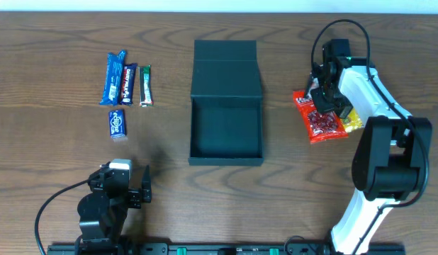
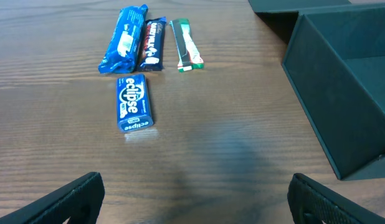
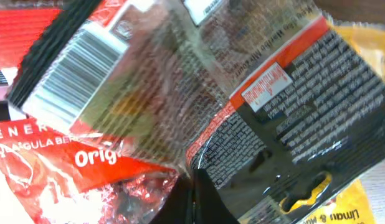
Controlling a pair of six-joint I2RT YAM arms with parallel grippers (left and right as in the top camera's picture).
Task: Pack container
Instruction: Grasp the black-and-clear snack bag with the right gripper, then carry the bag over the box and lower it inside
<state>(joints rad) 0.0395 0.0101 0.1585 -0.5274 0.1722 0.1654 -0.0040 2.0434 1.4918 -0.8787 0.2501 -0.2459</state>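
The dark green-black container (image 1: 226, 161) stands open at the table's middle, its flap lid (image 1: 226, 67) laid back; its near wall shows in the left wrist view (image 2: 317, 93). My right gripper (image 1: 324, 98) is down on a pile of snack packets right of the container: a red packet (image 1: 322, 124), a yellow one (image 1: 352, 120) and a black packet with an orange stripe (image 3: 304, 93). Its fingers (image 3: 192, 186) are pressed together at the black packet's edge, beside the red packet (image 3: 55, 155). My left gripper (image 2: 195, 186) is open and empty near the front edge (image 1: 127, 185).
Left of the container lie a blue bar (image 1: 115, 78), a dark bar (image 1: 129, 83), a green stick (image 1: 144, 85) and a blue Eclipse gum pack (image 1: 117, 124). All show in the left wrist view, the gum pack (image 2: 134, 102) nearest my left gripper.
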